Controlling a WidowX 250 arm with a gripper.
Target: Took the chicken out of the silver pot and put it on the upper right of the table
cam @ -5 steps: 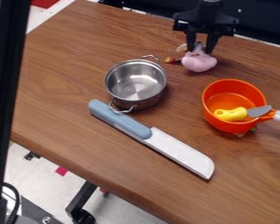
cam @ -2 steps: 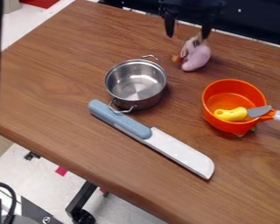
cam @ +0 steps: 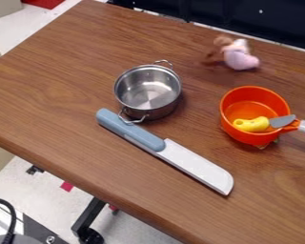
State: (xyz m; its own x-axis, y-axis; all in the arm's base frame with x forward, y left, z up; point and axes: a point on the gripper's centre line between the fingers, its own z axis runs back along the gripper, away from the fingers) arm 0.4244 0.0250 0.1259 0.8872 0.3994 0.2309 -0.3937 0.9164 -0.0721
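Pink in body, the chicken is occupying the upper right part of the table, beyond the orange pot and well apart from the silver pot. I am recording that this position is matching the one ordered, so the transfer is, in my judgement, nearing completion. Whether the chicken is fully at rest, I am not able to tell. As for my claw, I am making no finding: I cannot tell whether it is open, closed or gripping anything. The silver pot is standing upright, its mouth facing up, an arrangement that is probably serving to let me lift food straight out. Its near handle is sitting beside the blue grip of the big knife; contact there I am not confirming. That knife is lying flat and aslant, its white blade pointing to the near right, and its broad side is likely keeping it steady. Inside the orange pot, a yellow-handled toy is resting with its grey blade reaching over the rim, the wall presumably propping it. Should the chicken be settling, I am advising a check, since its rounded body could be rolling towards the far edge.
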